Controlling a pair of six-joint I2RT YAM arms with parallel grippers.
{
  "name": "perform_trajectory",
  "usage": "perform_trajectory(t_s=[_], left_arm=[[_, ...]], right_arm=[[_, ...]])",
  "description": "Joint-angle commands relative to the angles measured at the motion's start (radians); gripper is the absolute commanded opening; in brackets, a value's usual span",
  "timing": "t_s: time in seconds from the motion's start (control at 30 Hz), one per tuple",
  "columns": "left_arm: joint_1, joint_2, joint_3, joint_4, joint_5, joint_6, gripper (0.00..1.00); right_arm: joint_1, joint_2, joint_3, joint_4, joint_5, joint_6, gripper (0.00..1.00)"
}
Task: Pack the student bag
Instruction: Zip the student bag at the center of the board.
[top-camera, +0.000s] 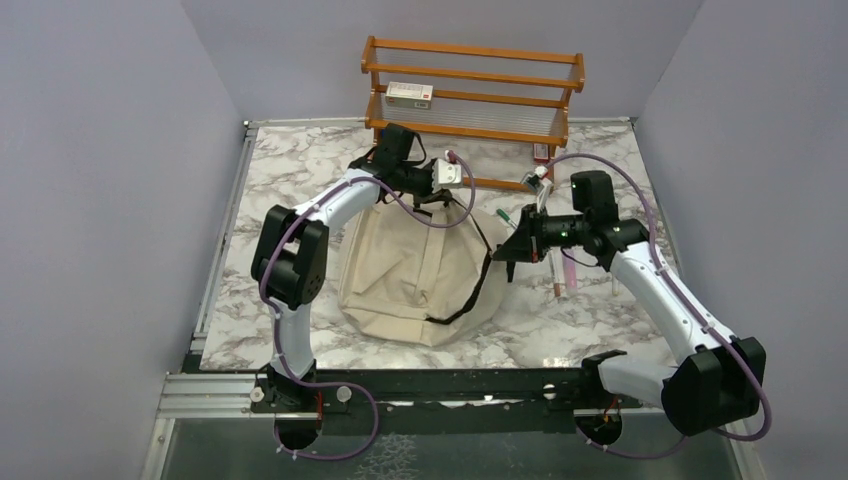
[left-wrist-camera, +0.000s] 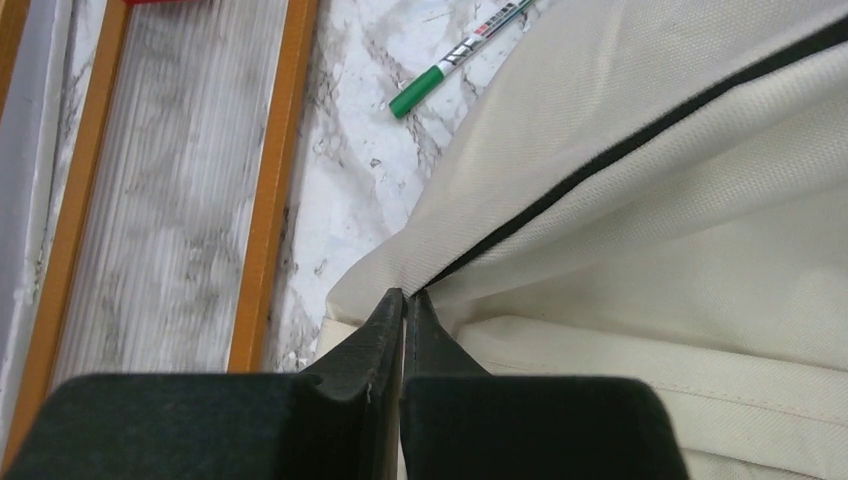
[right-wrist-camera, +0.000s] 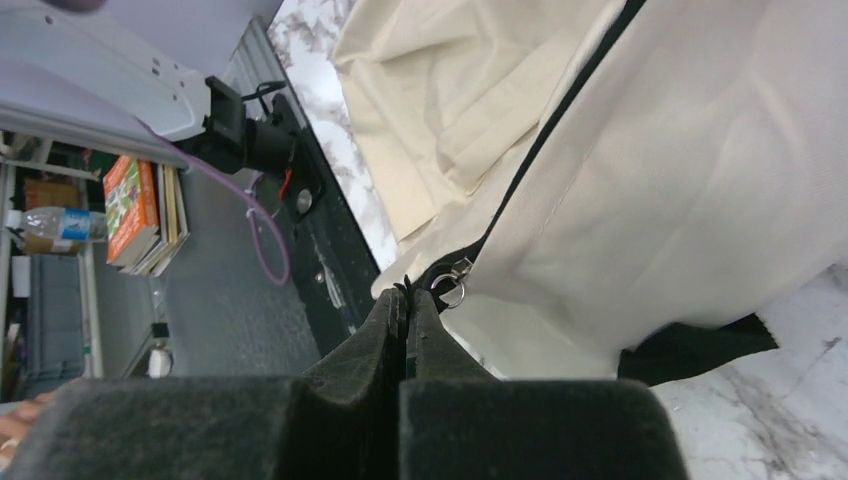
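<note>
**Both grippers pinched shut on the student bag**

The left gripper (left-wrist-camera: 405, 300) has its fingers pressed together, and the cream cloth of the student bag (top-camera: 410, 270) gathers to a point right at their tips. The black zipper line (left-wrist-camera: 600, 165) runs away from that pinch across the fabric. The right gripper (right-wrist-camera: 405, 298) is also closed tight on the bag's edge, where the zipper ends, with a small metal ring (right-wrist-camera: 452, 293) just beside its tips.

From above, the bag lies in the middle of the marble table (top-camera: 290, 170), between the two arms. The left gripper is at its far edge and the right gripper at its right side. A black strap (top-camera: 470, 300) curves down the bag's right half.

A green pen (left-wrist-camera: 440, 75) lies on the marble near the bag's far edge. More pens (top-camera: 557, 275) lie to the right of the bag, under the right arm. A wooden rack (top-camera: 470, 95) stands at the back of the table with a small box (top-camera: 409, 95) on one shelf.
</note>
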Motion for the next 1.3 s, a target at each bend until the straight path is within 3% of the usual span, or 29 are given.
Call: perform_trajectory(t_s=[0.0,0.1,0.2,0.27,0.37,0.57,0.63,0.77,0.83,1.03,1.27], left_arm=[[0.058,0.043,0.037,0.052,-0.223,-0.039,0.0],[0.061,0.04,0.033,0.078,-0.256,-0.079,0.0],[0.061,0.012,0.008,0.092,-0.233,-0.089,0.01],[0.063,-0.028,-0.022,0.108,-0.16,-0.077,0.12],[0.06,-0.108,-0.084,0.141,-0.009,-0.054,0.4],[0.011,-0.196,-0.101,0.167,0.168,-0.067,0.58],[-0.023,-0.207,-0.096,0.163,0.175,-0.04,0.6],[-0.09,-0.227,-0.112,0.058,0.235,0.248,0.6],[-0.127,-0.215,-0.102,0.016,0.219,0.322,0.6],[-0.228,-0.16,-0.059,-0.068,0.15,0.428,0.58],[-0.27,-0.098,0.024,-0.206,0.084,0.508,0.54]], right_arm=[[0.004,-0.024,-0.051,-0.084,-0.199,0.039,0.01],[0.004,-0.031,-0.074,-0.047,-0.175,0.075,0.0],[0.004,-0.056,-0.067,-0.017,-0.056,0.113,0.0],[0.004,-0.082,-0.058,0.006,0.048,0.139,0.0],[0.004,-0.122,-0.054,0.052,0.202,0.189,0.01],[0.004,-0.138,-0.055,0.105,0.266,0.202,0.01],[0.004,-0.131,-0.057,0.111,0.257,0.2,0.01],[0.005,-0.13,-0.062,0.106,0.251,0.193,0.01],[0.004,-0.135,-0.064,0.104,0.254,0.188,0.0],[0.004,-0.143,-0.058,0.077,0.248,0.168,0.0],[0.004,-0.152,-0.064,0.072,0.251,0.161,0.0]])
